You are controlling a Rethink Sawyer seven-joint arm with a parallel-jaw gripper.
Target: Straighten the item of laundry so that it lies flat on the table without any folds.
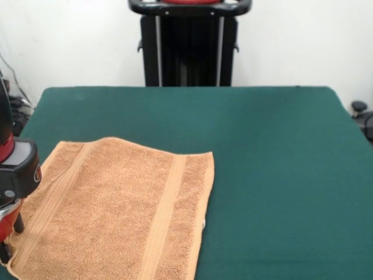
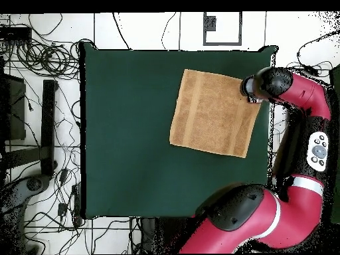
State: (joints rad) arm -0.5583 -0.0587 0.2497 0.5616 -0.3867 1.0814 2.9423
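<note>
Nearest the front camera: hand towel (image 1: 116, 210) on the green bench (image 1: 280, 175), its near edge cut off by the frame bottom, so can't confirm that end is flat. What shows looks spread out, one layer, two woven bands running across it, no obvious folds; my read is the task is nearly or fully done. Small white bit at the towel's edge on the open-bench side, probably the tag, too small to be sure. Gripper (image 1: 11, 233) sits at the towel's other side, by the corner nearest the front camera, head partly out of frame; likely there because it's working or just finishing that corner. It's not pinching the cloth, the fingers are open. Overhead: towel (image 2: 214, 113) lies slightly skewed, close to the bench (image 2: 126, 133) edge, with the arm's wrist (image 2: 262, 86) over its corner and hiding that corner. Beyond the towel, the pedestal (image 1: 189, 46) at the bench's far side.
</note>
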